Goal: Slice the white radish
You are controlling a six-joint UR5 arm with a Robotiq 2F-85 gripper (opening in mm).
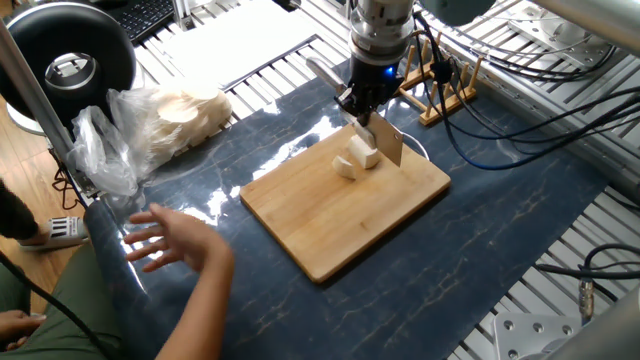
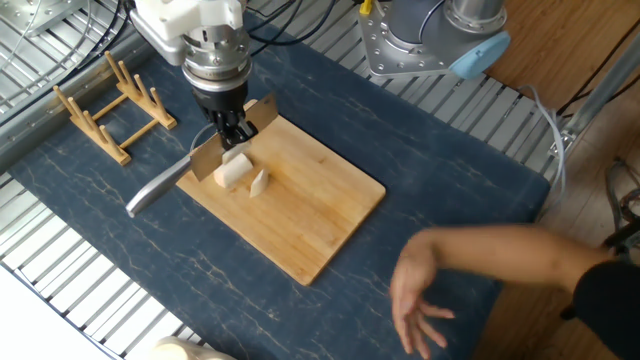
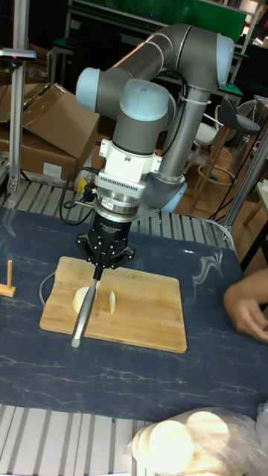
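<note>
The white radish lies on a wooden cutting board (image 1: 340,235) as a cream-white chunk (image 1: 366,151) (image 2: 231,173) (image 3: 79,300) with a thin cut piece (image 1: 345,167) (image 2: 258,182) (image 3: 112,300) beside it. My gripper (image 1: 361,106) (image 2: 233,127) (image 3: 100,272) hangs just above the chunk, shut on a knife (image 1: 386,142) (image 2: 157,190) (image 3: 83,315). The blade is held on edge just above the chunk, and its grey handle sticks out past the board's edge.
A person's hand (image 1: 182,243) (image 2: 428,290) (image 3: 249,305) hovers over the blue mat away from the board. A wooden dish rack (image 1: 441,84) (image 2: 110,105) stands behind the gripper. A clear plastic bag of pale round slices (image 1: 170,120) (image 3: 186,439) lies near the table edge.
</note>
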